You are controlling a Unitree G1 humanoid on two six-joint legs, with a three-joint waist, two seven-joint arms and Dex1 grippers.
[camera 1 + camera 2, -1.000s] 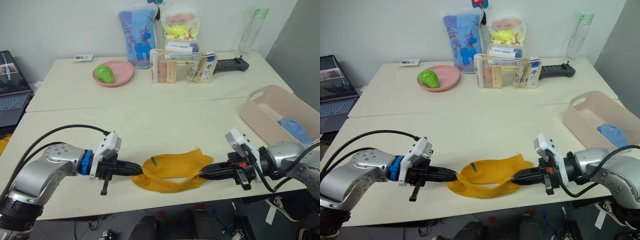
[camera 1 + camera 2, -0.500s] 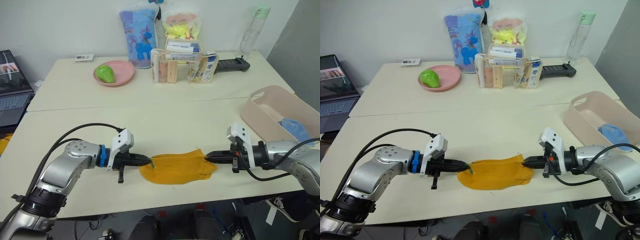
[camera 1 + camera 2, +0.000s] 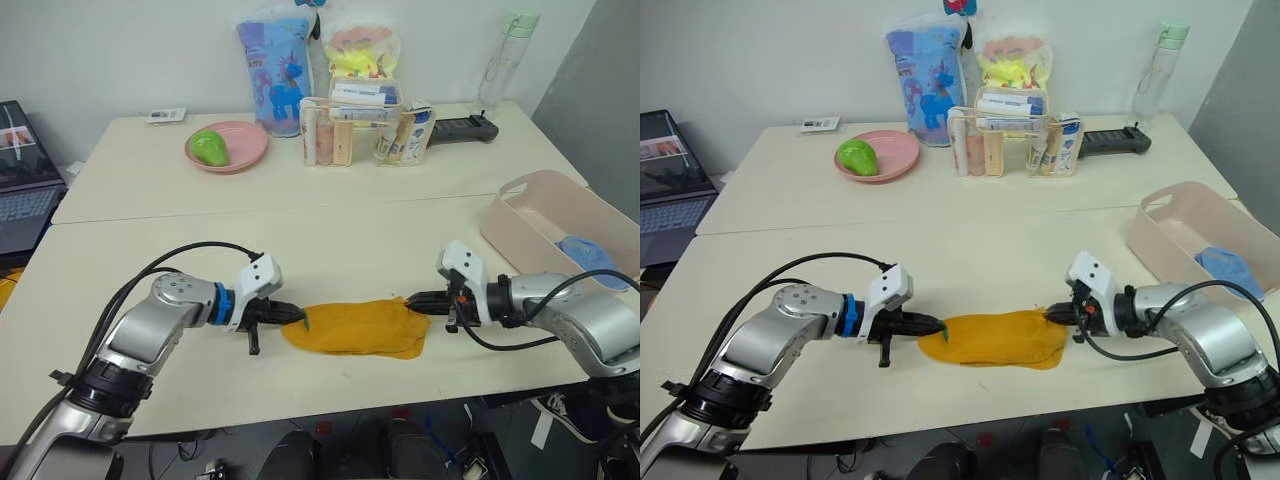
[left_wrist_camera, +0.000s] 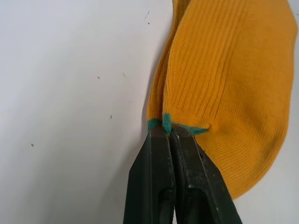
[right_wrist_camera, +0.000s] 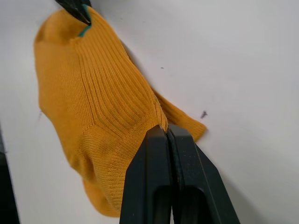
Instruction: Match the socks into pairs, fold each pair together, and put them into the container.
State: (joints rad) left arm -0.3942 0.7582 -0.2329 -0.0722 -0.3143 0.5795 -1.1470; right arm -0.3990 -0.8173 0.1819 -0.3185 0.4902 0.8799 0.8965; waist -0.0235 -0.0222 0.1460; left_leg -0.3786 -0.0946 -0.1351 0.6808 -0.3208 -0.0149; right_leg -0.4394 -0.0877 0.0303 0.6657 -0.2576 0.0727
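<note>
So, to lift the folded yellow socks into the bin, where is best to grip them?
Probably at the short ends of the yellow socks, where the left gripper and right gripper already pinch: the pair lies flat, so only its edges offer a hold.

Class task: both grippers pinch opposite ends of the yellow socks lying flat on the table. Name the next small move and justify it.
Probably bring the left gripper over toward the right gripper, folding the yellow socks in half: both jaws are shut on them, they lie flat, and the container awaits.

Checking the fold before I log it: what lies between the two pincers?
The yellow socks, flat on the table, span from the left pincer to the right pincer, each shut on one end, per the eye views.
</note>
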